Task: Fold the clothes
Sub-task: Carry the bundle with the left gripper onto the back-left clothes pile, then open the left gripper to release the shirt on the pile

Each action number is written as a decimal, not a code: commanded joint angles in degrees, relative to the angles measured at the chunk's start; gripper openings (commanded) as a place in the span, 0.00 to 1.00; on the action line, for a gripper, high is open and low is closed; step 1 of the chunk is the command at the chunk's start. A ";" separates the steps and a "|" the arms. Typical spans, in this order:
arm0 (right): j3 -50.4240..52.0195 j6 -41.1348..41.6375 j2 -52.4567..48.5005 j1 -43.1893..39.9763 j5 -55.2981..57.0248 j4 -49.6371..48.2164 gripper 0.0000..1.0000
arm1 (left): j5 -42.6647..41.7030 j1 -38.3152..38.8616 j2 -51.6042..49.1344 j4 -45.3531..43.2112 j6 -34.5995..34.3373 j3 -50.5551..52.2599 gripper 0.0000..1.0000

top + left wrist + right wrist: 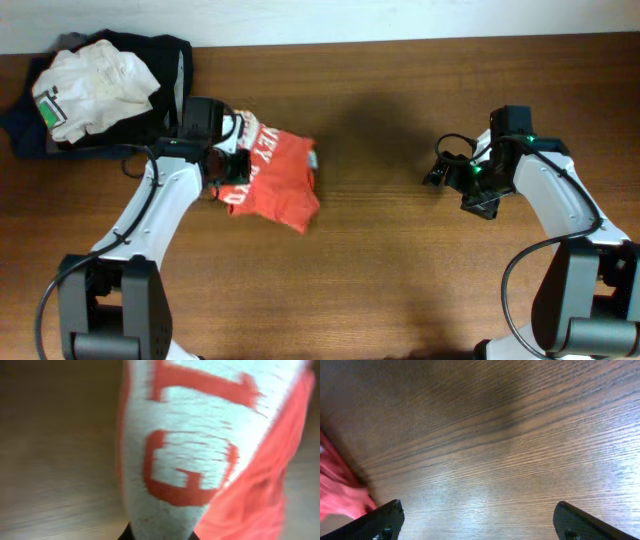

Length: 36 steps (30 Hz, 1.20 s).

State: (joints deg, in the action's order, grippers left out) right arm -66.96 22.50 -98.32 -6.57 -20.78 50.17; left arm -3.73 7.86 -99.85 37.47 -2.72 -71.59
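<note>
1. The red T-shirt (275,180) with white lettering lies bunched on the table (400,270), left of centre. One edge of it is drawn up toward the left arm.
2. The left claw (222,160) sits at the shirt's left edge. In the left wrist view, the printed cloth (200,435) fills the frame and narrows to a pinch at the bottom. The claw therefore looks closed on the fabric, though its fingers are barely visible.
3. The right claw (440,172) hovers over bare wood well to the right of the shirt. Its own camera shows the fingers (385,517) spread wide with nothing between them, and only a sliver of red at the far left of the frame.
4. A white garment (95,85) lies on a dark garment (170,55) at the far-left corner, and neither looks folded.
5. The step in hand looks like carrying the shirt to the clothes pile at the far-left corner.
6. The next move probably needs only the left claw, while the right claw stays where it is. The left arm can then let go of the shirt on the pile.
</note>
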 commanded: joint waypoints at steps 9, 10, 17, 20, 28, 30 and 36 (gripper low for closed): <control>0.26 0.00 -0.09 -0.22 0.50 -0.02 0.99 | 11.06 -12.94 0.28 -33.68 -5.64 -0.90 0.01; 0.26 0.00 -0.09 -0.22 0.50 -0.04 0.99 | 11.06 -13.84 0.28 -35.80 -5.66 -0.90 0.01; 0.26 0.00 -0.09 -0.22 0.50 -0.04 0.99 | 14.71 -21.20 0.28 -48.63 -15.72 -1.44 0.01; 0.26 0.00 -0.09 -0.22 0.50 -0.04 0.99 | 17.99 -23.28 -0.83 -53.48 -15.67 -1.44 0.01; 0.26 0.00 -0.09 -0.22 0.50 -0.02 0.99 | 18.03 -32.22 -16.83 -62.79 -6.78 -2.47 0.99; 0.26 0.00 -0.09 -0.22 0.50 -0.04 0.99 | 17.42 -32.70 -11.10 -58.40 -6.82 -2.51 0.99; 0.26 0.00 -0.09 -0.22 0.50 -0.02 0.99 | 6.51 -31.36 0.42 -55.98 -9.31 -2.51 0.94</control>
State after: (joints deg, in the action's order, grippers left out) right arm -66.94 22.50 -98.48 -6.57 -20.78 50.13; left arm 5.21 -23.92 -100.05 -18.48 -11.03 -73.17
